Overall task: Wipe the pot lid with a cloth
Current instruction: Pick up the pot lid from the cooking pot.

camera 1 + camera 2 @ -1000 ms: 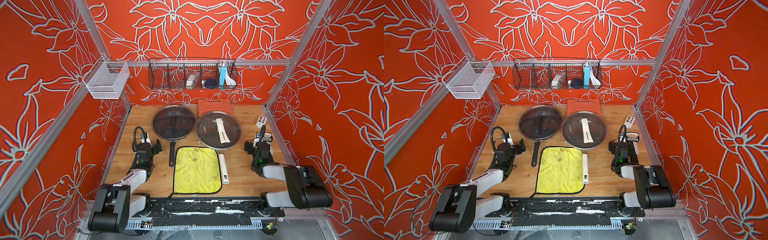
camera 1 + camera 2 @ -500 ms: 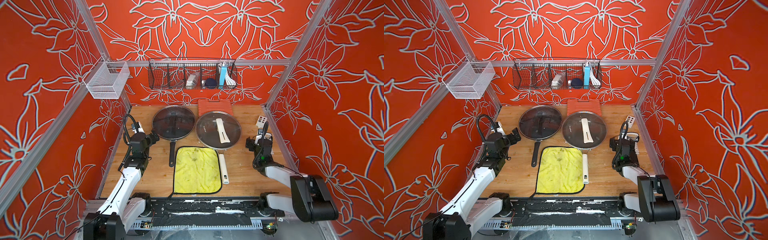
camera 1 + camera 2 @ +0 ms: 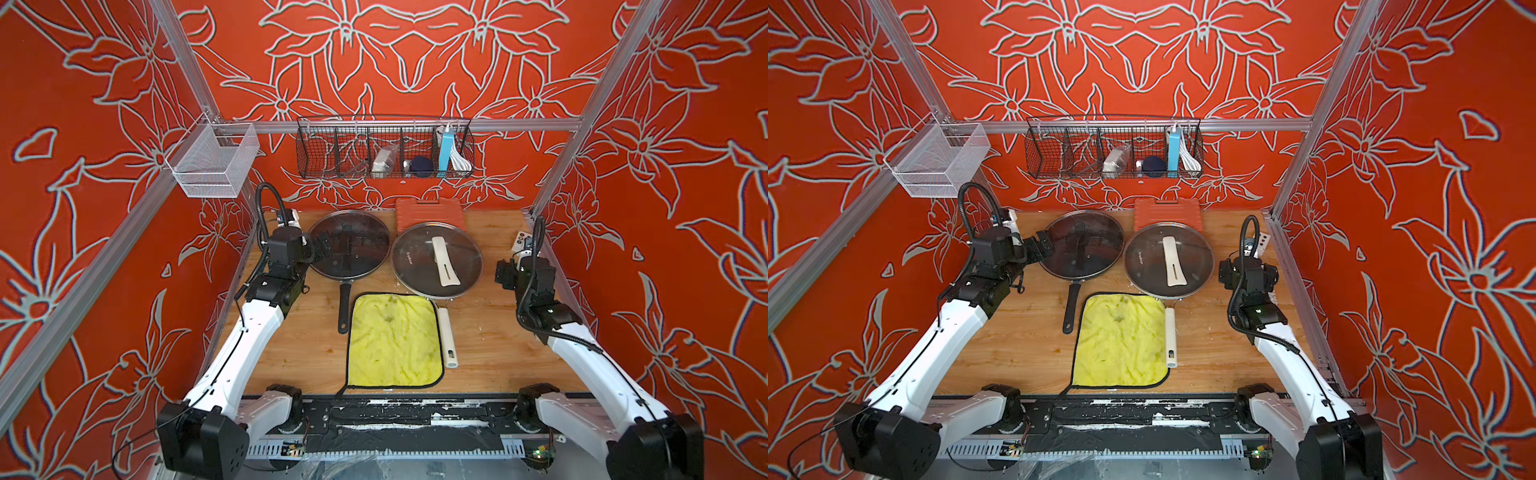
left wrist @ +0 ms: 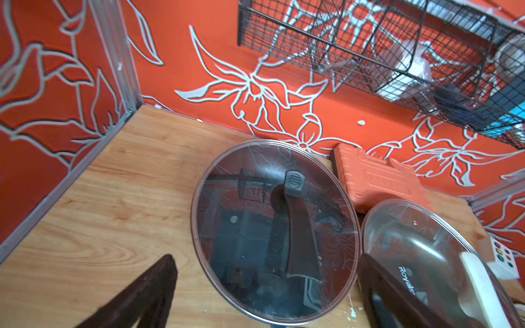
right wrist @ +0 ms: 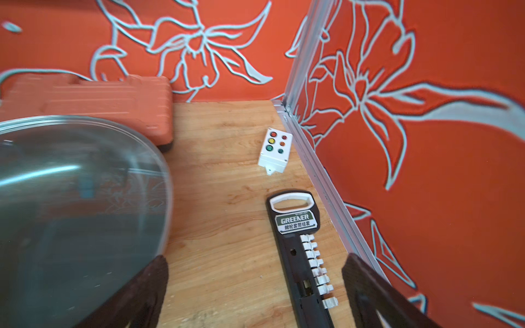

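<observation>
Barely begun, nothing wiped yet: cloth (image 3: 394,338) flat and untouched, dark-handled lid (image 3: 361,257) and white-handled lid (image 3: 415,266) just behind it, left gripper (image 3: 323,248) and right gripper (image 3: 501,274) gaping empty either side, the left one reaching back to the dark-handled lid.

Place: staged lab cell, mock kitchen corner
Walls: floral-print panels (image 3: 395,62) on aluminium frame (image 3: 519,124)
Bench: wooden tabletop (image 3: 490,332), frying pans (image 3: 343,307), button box (image 5: 275,150)

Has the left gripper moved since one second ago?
Yes. The left gripper went toward the back wall, from beside the black pan handle to the dark pan's lid.
</observation>
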{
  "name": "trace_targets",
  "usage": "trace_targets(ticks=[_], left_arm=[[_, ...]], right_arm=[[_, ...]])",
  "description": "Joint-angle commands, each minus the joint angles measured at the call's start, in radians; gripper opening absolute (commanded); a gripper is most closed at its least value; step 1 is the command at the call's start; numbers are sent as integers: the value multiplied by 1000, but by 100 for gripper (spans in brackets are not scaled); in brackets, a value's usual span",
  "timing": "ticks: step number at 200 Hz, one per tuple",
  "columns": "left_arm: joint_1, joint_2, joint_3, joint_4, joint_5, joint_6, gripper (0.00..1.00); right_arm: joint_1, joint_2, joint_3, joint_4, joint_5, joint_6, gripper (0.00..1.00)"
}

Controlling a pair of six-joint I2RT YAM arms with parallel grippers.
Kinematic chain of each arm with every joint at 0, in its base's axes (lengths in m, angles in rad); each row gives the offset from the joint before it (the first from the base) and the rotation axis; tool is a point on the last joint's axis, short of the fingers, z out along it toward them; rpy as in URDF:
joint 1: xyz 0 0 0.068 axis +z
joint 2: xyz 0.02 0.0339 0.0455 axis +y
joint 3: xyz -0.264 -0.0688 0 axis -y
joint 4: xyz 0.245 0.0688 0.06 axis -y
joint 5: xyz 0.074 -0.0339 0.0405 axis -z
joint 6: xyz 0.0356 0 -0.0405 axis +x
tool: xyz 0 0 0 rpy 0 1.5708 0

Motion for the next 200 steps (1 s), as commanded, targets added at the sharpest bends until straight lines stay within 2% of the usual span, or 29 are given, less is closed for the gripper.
trace_targets(ticks=[1, 44, 94, 128, 149, 200], left_arm=[[-20, 59, 106, -137, 15, -6, 98], [-43, 210, 276, -235, 32, 38, 98], [-48, 480, 596, -510, 103, 95, 98], [-54, 631, 764, -645, 120, 129, 98], [-58, 687, 817, -676, 140, 139, 95], [-77, 748, 816, -638, 116, 177, 89]], right_arm=[[74, -4, 114, -270, 54, 59, 98], [273, 48, 278, -520, 78, 179, 98], [428, 65, 364, -644, 80, 284, 98], [518, 38, 380, -701, 92, 341, 98], [577, 14, 373, -725, 109, 385, 98], [686, 17, 351, -713, 78, 432, 98]])
